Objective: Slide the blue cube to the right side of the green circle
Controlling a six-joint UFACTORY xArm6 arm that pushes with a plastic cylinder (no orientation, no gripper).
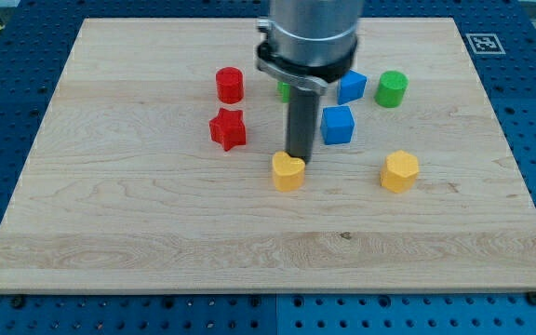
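The blue cube sits on the wooden board right of centre. The green circle stands up and to the right of it, near the view's top. My tip is at the lower end of the dark rod, just left of and slightly below the blue cube, a small gap away. It rests right at the top edge of a yellow heart block. A second blue block lies above the cube, left of the green circle.
A red cylinder and a red star lie left of the rod. A yellow hexagon sits at lower right. A green block is mostly hidden behind the arm. The board ends on a blue perforated table.
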